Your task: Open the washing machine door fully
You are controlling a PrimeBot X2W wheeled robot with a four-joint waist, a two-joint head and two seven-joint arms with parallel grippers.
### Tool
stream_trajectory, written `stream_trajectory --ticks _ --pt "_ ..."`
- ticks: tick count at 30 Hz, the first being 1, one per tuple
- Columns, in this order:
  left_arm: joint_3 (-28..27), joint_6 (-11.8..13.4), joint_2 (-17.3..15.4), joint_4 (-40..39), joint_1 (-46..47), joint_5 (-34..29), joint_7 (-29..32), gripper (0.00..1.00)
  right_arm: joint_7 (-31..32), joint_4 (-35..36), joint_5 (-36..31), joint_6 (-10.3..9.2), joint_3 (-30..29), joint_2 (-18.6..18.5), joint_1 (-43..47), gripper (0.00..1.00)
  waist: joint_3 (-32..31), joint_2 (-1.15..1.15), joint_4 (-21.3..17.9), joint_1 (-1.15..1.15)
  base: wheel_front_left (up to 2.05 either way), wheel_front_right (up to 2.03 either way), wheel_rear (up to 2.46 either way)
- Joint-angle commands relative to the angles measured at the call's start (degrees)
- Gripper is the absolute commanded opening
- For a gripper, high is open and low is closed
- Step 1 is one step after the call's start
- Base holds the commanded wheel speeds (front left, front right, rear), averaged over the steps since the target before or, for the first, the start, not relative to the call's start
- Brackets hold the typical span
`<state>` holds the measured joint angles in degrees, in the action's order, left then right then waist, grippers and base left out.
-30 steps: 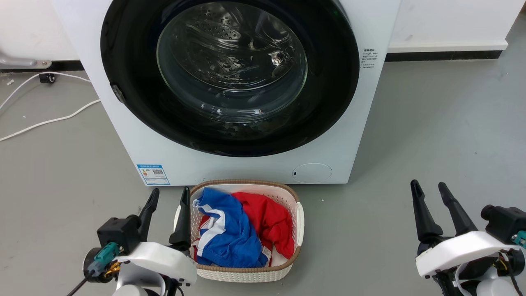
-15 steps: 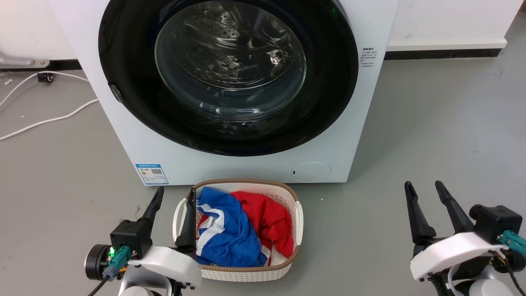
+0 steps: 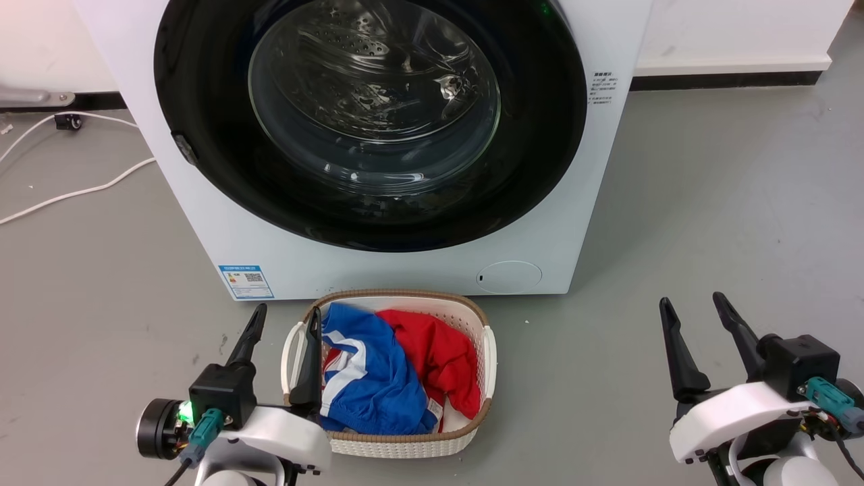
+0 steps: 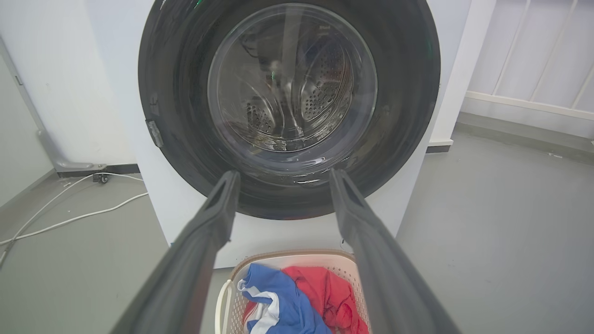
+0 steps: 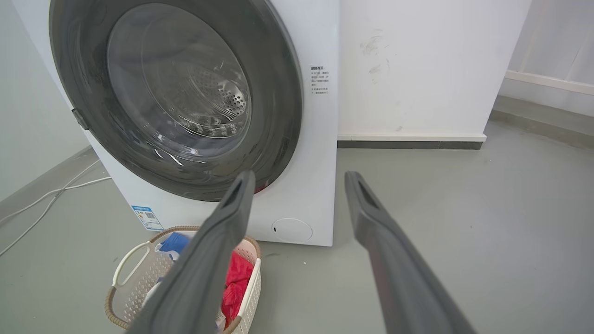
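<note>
The washing machine door (image 3: 202,155) is a big round glossy black ring with a bulging clear glass centre, lying flush against the white machine front; the same washing machine door (image 4: 176,116) faces the left wrist view and the washing machine door (image 5: 83,93) shows at an angle in the right wrist view. A small grey hinge piece (image 3: 183,148) sits on its left rim. My left gripper (image 3: 285,317) is open low at the left, over the basket's left edge and well short of the door. At the lower right my right gripper (image 3: 694,302) is open above bare floor.
A white woven basket (image 3: 489,351) holding blue and red clothes stands on the floor just before the machine. A small round white flap (image 3: 508,277) marks the machine's lower front. White cables (image 3: 74,192) trail on the grey floor at the left. A white wall (image 5: 417,69) rises right of the machine.
The whole head view has shifted slightly, so the camera moved. Both grippers have turned a little and stay open. The door looks unchanged.
</note>
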<state>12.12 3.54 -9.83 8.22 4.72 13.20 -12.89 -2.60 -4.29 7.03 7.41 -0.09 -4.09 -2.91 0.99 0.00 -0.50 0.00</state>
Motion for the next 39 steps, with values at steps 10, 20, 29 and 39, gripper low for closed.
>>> stream_trajectory --ticks 10,20,29,39 --pt "-1.3 -0.6 0.8 0.9 -0.3 -3.4 -1.4 1.0 -1.0 0.9 -5.2 0.12 0.1 0.4 0.3 1.0 0.3 0.0 -0.1 0.0 0.0 0.0 0.0" --pt "-2.3 -1.7 1.9 2.0 -0.7 -6.3 -2.4 1.0 -1.8 1.3 -8.5 0.08 -0.4 0.8 0.7 1.0 0.3 0.0 -0.1 0.0 0.0 0.0 0.0" --pt "-3.7 -2.6 2.8 2.6 -0.8 -5.2 -2.4 1.0 -2.1 0.9 -6.9 0.08 -0.8 1.1 0.6 1.0 0.2 0.0 -0.1 0.0 0.0 0.0 0.0" --pt "-4.9 -3.5 3.6 3.5 -0.8 -5.5 -2.3 1.0 -2.5 -0.2 -6.1 0.08 -0.6 1.2 -0.1 1.0 0.1 0.0 0.0 0.0 0.0 0.0 0.0"
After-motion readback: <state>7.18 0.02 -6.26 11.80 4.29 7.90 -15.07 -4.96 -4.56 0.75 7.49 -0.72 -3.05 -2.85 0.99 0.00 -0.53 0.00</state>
